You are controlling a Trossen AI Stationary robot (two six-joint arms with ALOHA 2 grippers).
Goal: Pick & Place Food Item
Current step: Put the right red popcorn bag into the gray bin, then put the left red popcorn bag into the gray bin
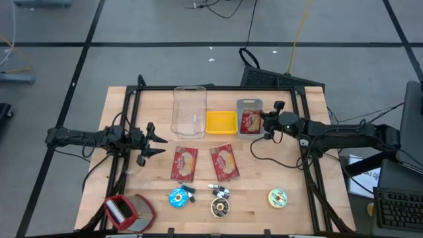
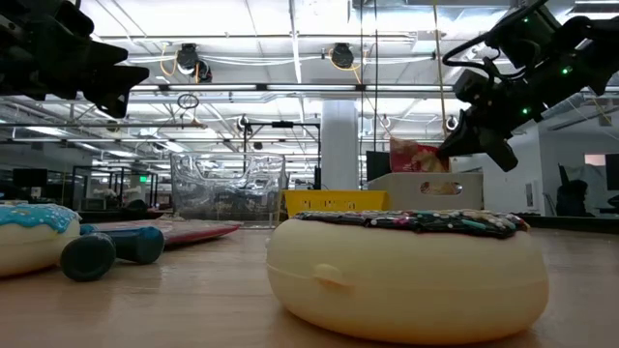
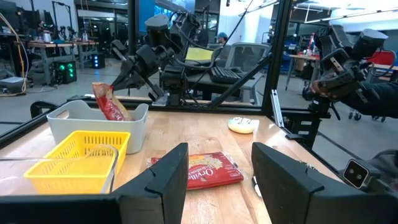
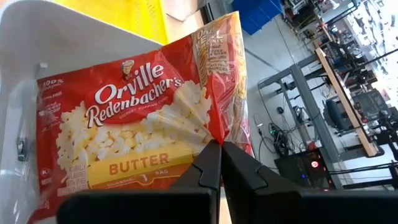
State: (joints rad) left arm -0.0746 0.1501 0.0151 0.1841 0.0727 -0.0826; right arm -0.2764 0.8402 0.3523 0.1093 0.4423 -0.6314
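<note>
**Over the grey bin: popcorn bag pinched in the right tool**

At the far side of the bench (image 1: 277,178), the right tool (image 4: 219,163) has its two fingers pressed together on the edge of a red popcorn bag (image 4: 130,134), butter flavour by the print. The bag hangs tilted below the tool, its lower part inside the grey bin (image 1: 250,106); the rest stands above the rim. Whether it touches the bin floor, cannot tell.

Just beside the bin, on the side away from the right tool's arm: a yellow basket (image 1: 221,121), then a clear tub (image 1: 189,111).

The left tool (image 1: 153,141) waits level at the other side of the bench, fingers parted, gripping nothing. Ahead of it lie two more popcorn bags (image 1: 184,162), flat, side by side.

Toward the near edge, well apart from both tools: a blue-iced doughnut (image 1: 178,197), a dark-topped doughnut (image 1: 220,207), a pale doughnut (image 1: 277,198), and a red box (image 1: 125,210) at the corner.
</note>
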